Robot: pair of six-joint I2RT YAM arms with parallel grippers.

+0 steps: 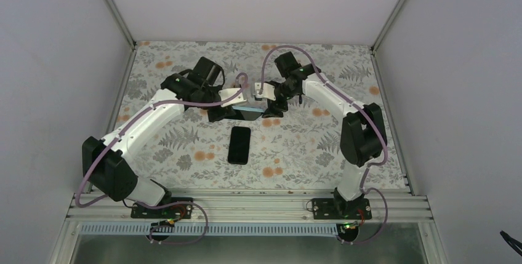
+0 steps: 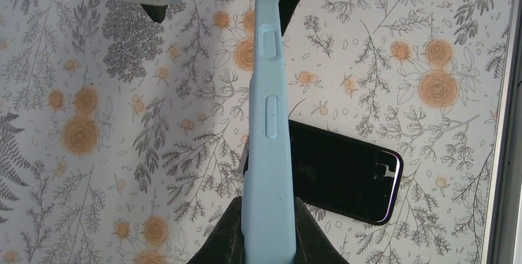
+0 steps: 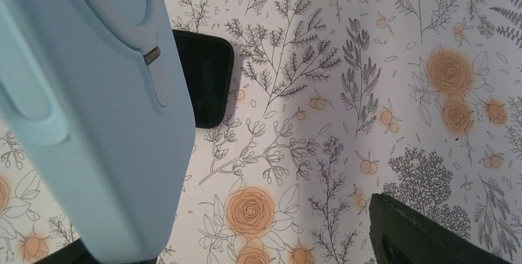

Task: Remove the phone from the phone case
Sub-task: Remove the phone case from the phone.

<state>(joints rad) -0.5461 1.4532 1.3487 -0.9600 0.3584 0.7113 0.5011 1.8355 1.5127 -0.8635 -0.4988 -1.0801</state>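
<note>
Phone, a black glossy slab (image 1: 239,145), lies bare mid-table (image 1: 320,153), towards the near edge. Your left gripper (image 2: 269,230) clamps the pale-blue silicone case (image 2: 269,122) aloft, a second phone still in it; your right gripper (image 1: 271,106) gapes beside it. Extraction isn't done yet.

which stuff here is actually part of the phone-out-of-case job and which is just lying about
Part of the job:
phone, still inside the light blue case
light blue case, gripped by the left gripper
right gripper, open beside the case

Just there:
black phone, flat on the table
floral table cover
metal rail at the near edge
</note>
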